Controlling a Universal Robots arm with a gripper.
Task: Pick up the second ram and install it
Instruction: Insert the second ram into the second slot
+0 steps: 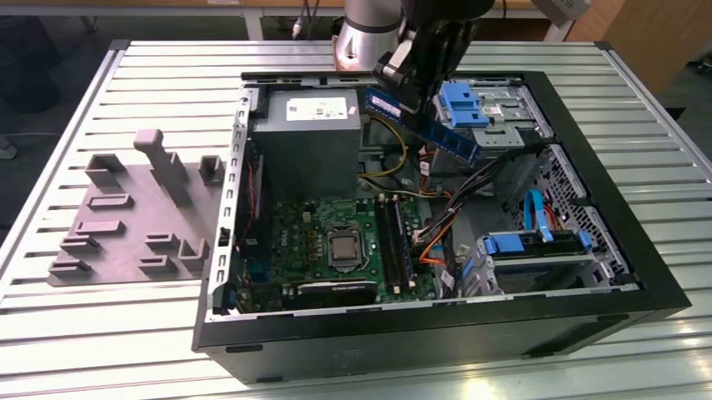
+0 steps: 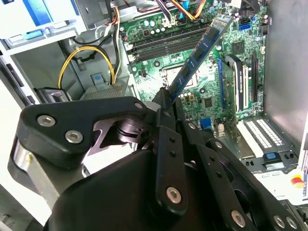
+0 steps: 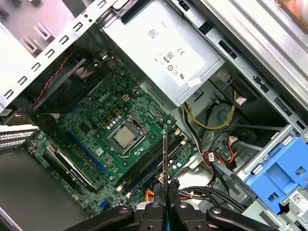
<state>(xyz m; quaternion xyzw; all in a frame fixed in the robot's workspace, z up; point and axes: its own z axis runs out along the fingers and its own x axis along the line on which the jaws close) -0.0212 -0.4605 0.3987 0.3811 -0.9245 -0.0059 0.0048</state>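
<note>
The second ram [image 1: 439, 135] is a thin blue-green stick that hangs tilted above the open computer case, over the cables beside the power supply. My gripper [image 1: 403, 93] is shut on its middle. In the second wrist view the ram [image 2: 199, 53] juts out from between the fingers [image 2: 163, 103] toward the green motherboard [image 2: 207, 91]. The first wrist view shows the ram [image 3: 164, 159] edge-on, above the long black memory slots [image 3: 144, 166]. In the exterior view those slots [image 1: 394, 242] lie below the stick and nearer the case's front edge.
The black case [image 1: 445, 333] stands open on a slatted table. Inside are a grey power supply [image 1: 306, 133], the processor socket [image 1: 339, 247], loose cables [image 1: 439, 212] and blue drive brackets [image 1: 465, 104] [image 1: 534, 244]. A grey fixture [image 1: 133, 208] lies at the exterior view's left.
</note>
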